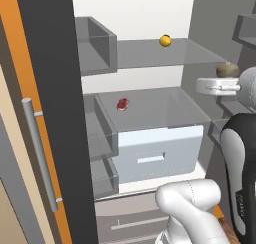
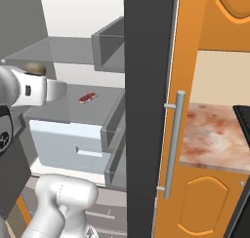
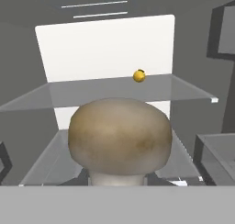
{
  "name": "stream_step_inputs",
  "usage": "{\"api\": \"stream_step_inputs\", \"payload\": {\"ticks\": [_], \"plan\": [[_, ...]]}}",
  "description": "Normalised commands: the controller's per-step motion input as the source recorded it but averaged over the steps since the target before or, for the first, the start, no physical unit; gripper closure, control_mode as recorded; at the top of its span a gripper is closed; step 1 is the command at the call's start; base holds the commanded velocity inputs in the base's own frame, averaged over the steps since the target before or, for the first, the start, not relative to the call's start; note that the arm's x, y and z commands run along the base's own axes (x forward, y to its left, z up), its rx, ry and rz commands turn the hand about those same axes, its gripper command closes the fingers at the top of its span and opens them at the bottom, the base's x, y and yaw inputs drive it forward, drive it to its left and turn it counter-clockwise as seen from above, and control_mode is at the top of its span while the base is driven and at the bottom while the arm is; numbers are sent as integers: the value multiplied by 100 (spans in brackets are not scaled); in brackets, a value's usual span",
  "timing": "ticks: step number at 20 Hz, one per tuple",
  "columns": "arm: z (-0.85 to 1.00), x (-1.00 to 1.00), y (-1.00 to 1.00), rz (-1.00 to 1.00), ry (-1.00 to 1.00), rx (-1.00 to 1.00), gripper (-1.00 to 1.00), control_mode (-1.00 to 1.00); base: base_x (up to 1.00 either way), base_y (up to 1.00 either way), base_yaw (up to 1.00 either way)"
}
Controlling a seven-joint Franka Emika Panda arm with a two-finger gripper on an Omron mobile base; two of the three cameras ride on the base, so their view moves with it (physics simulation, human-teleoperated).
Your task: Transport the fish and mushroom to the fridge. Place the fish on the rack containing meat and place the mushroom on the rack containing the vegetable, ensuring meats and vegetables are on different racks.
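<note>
Inside fridge (image 1: 210,18): mushroom (image 3: 120,137) pinched in gripper (image 1: 226,78) fingers, just below upper glass shelf's (image 1: 150,53) front edge; vegetable (image 1: 165,40) far back; meat (image 1: 123,104) on lower shelf, open space around.

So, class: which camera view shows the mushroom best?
The hand view: the mushroom sits large and central, cap and stem clear, in the shut gripper. The left base view and the right base view each show a small brown cap above the white hand.

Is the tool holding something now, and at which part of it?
The tool is shut on the mushroom. The cap stands free in front of the tool, so the hold seems to be low, at the stem; the contact itself is hidden.
</note>
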Motion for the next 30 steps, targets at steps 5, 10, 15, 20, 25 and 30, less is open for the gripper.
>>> {"api": "stream_step_inputs", "payload": {"ticks": [5,10,15,20,25,30], "plan": [[5,54,0,0,0,0,100,-100,0,0,0],[9,59,0,1,-1,0,100,-100,0,0,0],[2,85,0,5,-3,1,100,-100,0,0,0],[0,90,0,3,0,1,100,-100,0,0,0],[0,96,0,0,6,0,100,-100,0,0,0],[-5,85,0,0,5,0,100,-100,0,0,0]]}}
